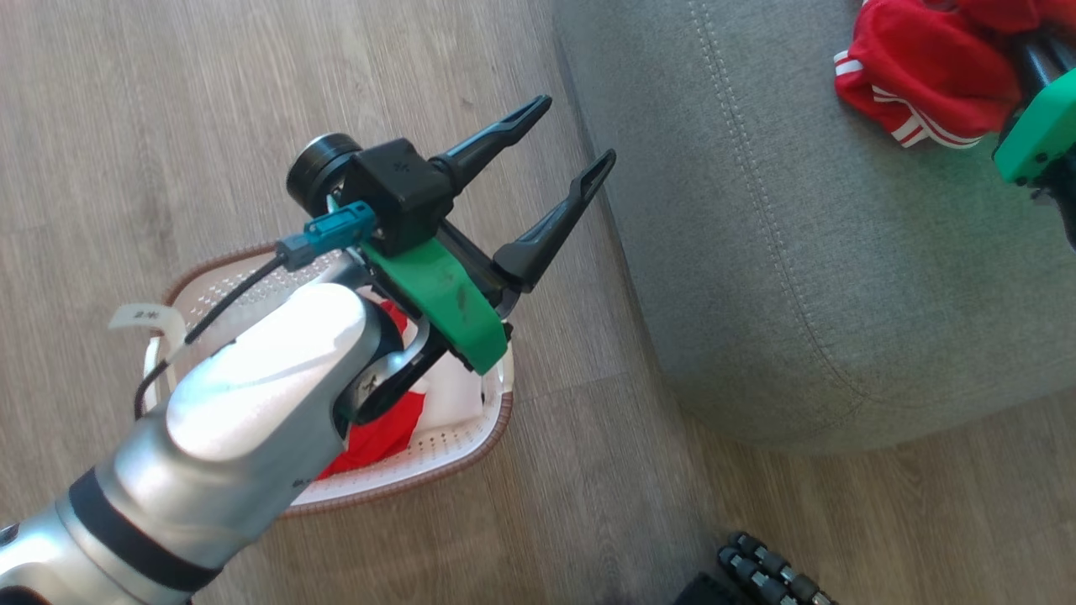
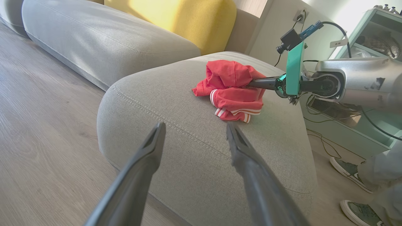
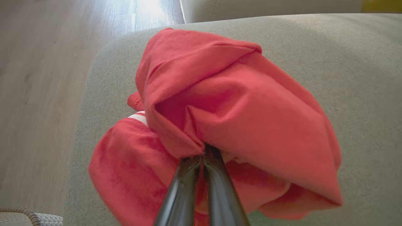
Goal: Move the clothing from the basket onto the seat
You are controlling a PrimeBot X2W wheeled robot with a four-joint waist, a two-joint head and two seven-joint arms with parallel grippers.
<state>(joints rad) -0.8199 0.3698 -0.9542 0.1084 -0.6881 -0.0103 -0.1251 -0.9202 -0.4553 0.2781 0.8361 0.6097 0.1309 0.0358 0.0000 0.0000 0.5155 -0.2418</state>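
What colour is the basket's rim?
Brown, on the basket; best in the head view.

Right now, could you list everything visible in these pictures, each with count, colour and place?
seat: one, grey, on the wooden floor.
basket: one, white with brown rim, on the floor beside the seat.
clothing in the basket: count unclear, red and white, partly hidden.
red garment: one, red with white stripes, bunched on the seat.
long cushion: one, grey, behind the seat.
yellow cushion: one, yellow, behind the seat.
shoes: two, grey-green, a person's, on the floor.
left gripper: one, dark, open, raised between basket and seat.
right gripper: one, dark, shut on the red garment.
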